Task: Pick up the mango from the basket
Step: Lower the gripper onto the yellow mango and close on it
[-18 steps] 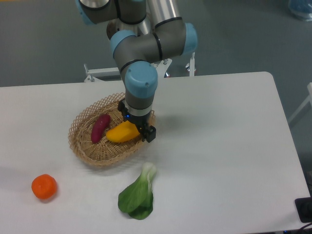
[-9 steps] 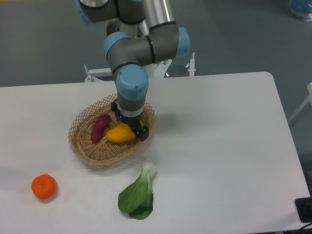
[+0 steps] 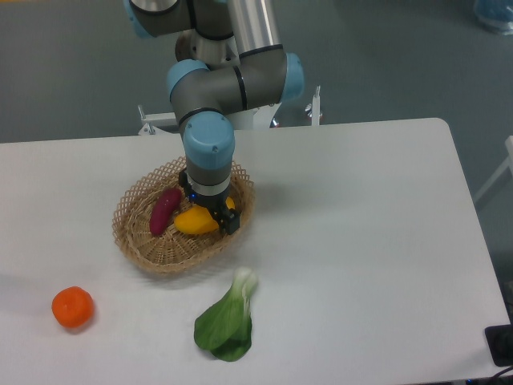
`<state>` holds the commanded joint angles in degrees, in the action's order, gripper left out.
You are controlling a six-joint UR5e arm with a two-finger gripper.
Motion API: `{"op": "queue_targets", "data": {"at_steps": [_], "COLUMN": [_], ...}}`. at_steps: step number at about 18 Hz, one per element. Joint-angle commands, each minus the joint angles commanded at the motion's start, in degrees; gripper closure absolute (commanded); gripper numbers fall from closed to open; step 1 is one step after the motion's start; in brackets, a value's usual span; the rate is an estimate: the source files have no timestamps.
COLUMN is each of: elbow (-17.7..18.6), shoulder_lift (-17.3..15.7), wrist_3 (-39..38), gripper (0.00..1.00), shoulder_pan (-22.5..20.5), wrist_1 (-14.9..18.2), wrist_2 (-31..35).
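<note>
My gripper [image 3: 213,215] has shifted left over the mango [image 3: 195,220] in the basket [image 3: 136,245]; whether it's clenched, I cannot tell.

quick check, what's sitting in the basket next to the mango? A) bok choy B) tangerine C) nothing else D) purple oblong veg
D: the purple vegetable lies inside the basket just left of the mango, while the tangerine and the leafy green sit out on the table.
</note>
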<state>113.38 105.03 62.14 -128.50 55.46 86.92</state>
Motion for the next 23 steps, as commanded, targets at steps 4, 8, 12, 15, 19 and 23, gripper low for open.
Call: {"op": "queue_targets", "data": {"at_steps": [4, 8, 12, 15, 19, 23], "elbow": [0.1, 0.5, 0.5, 0.4, -0.3, -0.6], "shoulder_lift": [0.0, 0.4, 1.2, 1.2, 0.4, -0.7], "wrist_3": [0.0, -0.2, -0.7, -1.1, -1.1, -0.5], "gripper": [0.0, 0.0, 0.2, 0.39, 0.62, 0.64], "shoulder_pan": [0.0, 0.1, 0.2, 1.1, 1.0, 0.4], "wrist_1": [0.0, -0.1, -0.2, -0.2, -0.1, 0.9], "wrist_2": [0.0, 0.0, 1.5, 2.3, 2.1, 1.8]}}
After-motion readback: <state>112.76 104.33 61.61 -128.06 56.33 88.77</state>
